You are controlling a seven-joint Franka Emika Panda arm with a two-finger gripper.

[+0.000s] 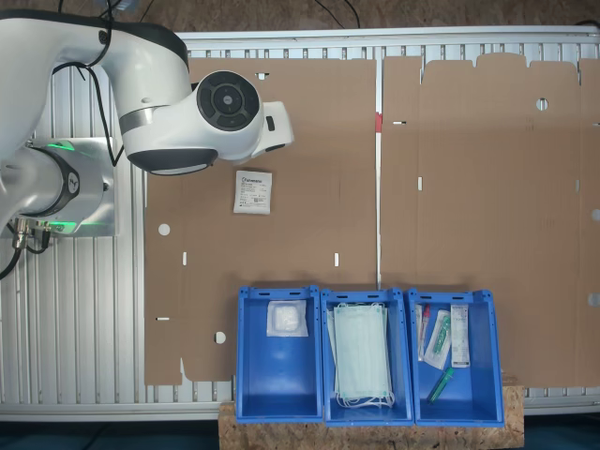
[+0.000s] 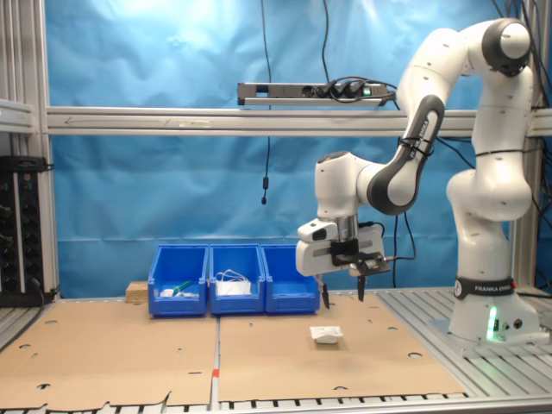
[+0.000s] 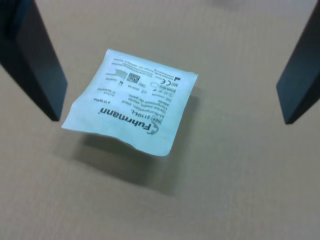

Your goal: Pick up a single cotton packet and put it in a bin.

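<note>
Wrist view: packet (image 3: 132,115) lies flat on cardboard (image 3: 240,190), printed side up, one edge curling and casting shadow. My claw (image 3: 170,75) is spread wide, holding nothing; fingers (image 3: 32,60) stand either side of the packet, clear of it. Second exterior view: claw (image 2: 342,296) hangs well above packet (image 2: 327,334). First exterior view: bin (image 1: 251,375) with a white packet sits well apart from packet (image 1: 253,191).

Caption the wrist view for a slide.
Open jaws flank a small flat white printed cotton packet lying on brown cardboard.
</note>
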